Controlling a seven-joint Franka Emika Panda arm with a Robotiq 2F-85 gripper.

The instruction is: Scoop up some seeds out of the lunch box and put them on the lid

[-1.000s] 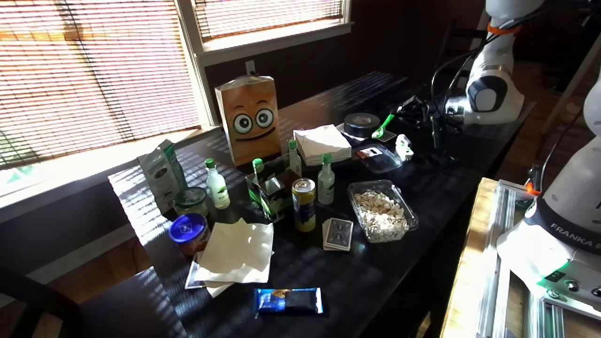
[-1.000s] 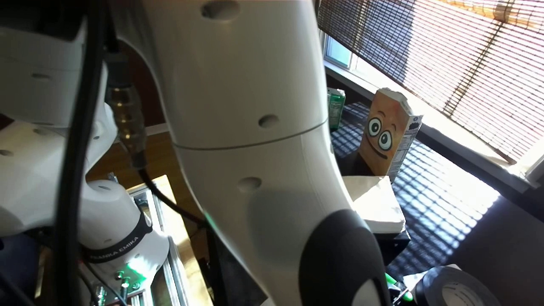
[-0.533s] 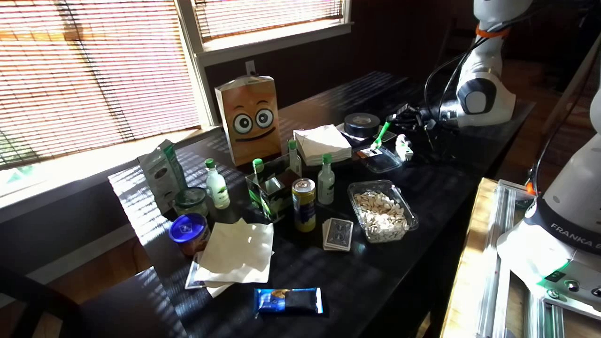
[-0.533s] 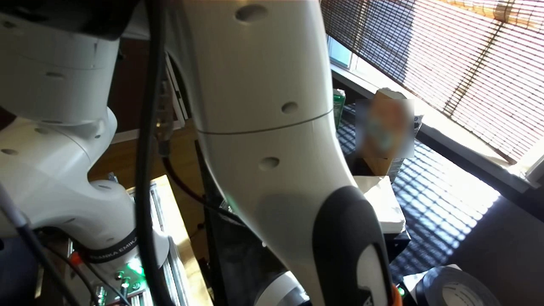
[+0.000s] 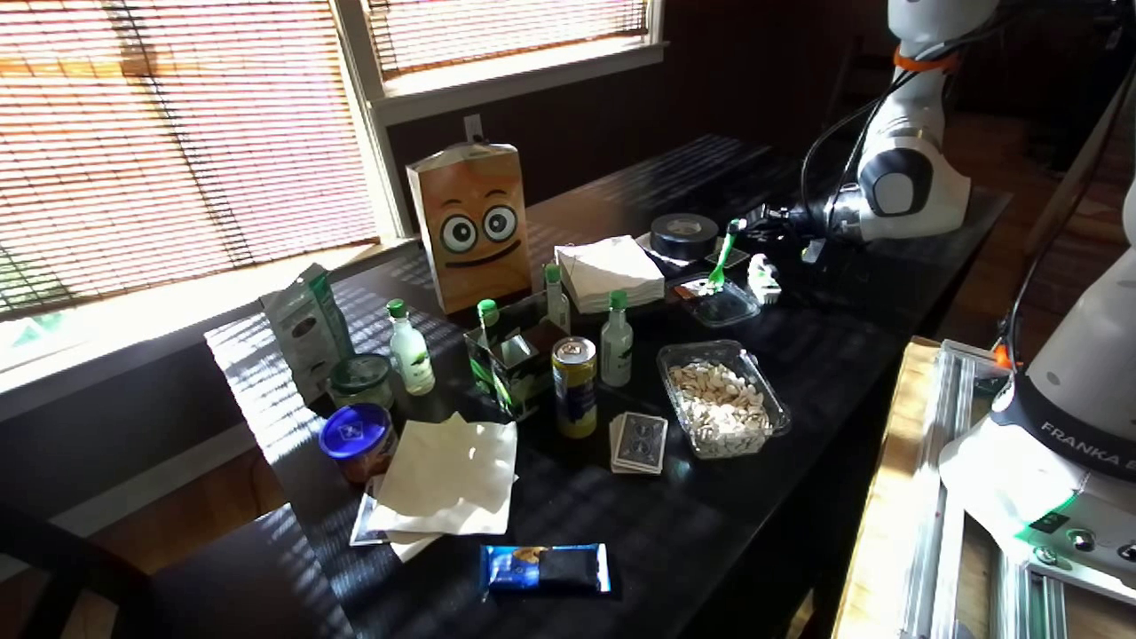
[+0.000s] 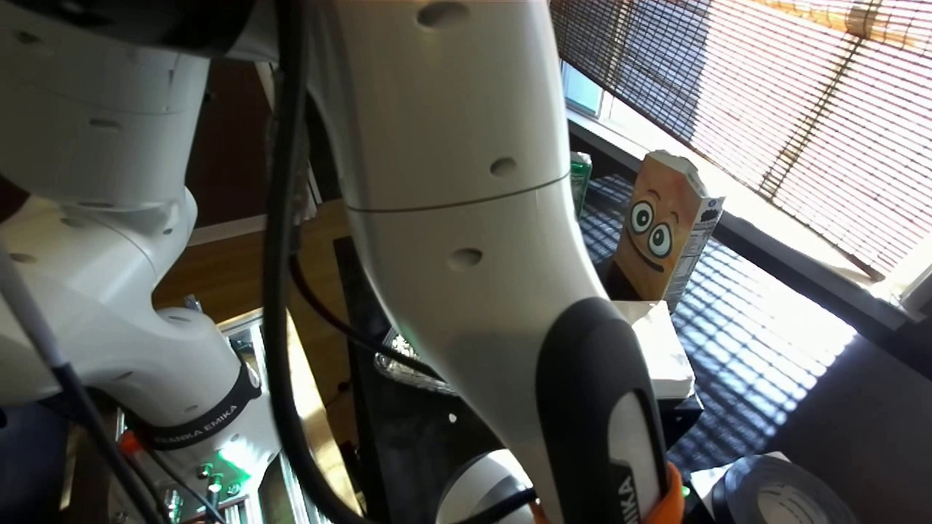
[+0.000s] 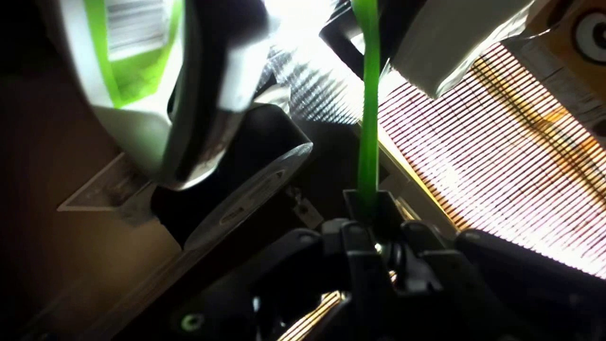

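Observation:
The seeds (image 5: 723,404) are a pale heap in the clear lunch box (image 5: 774,404) on the dark table. The box also shows partly behind the arm in an exterior view (image 6: 393,367). The clear lid (image 5: 735,309), with a white and orange patch, lies farther back. My gripper (image 5: 750,219) is shut on the handle end of a green spoon (image 5: 724,257). The spoon points down, its bowl over the lid's far part; I cannot tell if it touches or holds seeds. In the wrist view the gripper (image 7: 371,208) grips the spoon handle (image 7: 369,128); its bowl is out of view.
A small white-green object (image 5: 763,280) stands right beside the lid. A black tape roll (image 5: 683,235) and a napkin stack (image 5: 612,273) lie behind and left of it. A bottle (image 5: 617,346), a can (image 5: 575,390) and cards (image 5: 641,442) stand near the lunch box.
The arm and spoon have shifted slightly. The spoon's bowl has moved from beside the tape roll to over the lid, and the handle is more upright. The lunch box has not moved.

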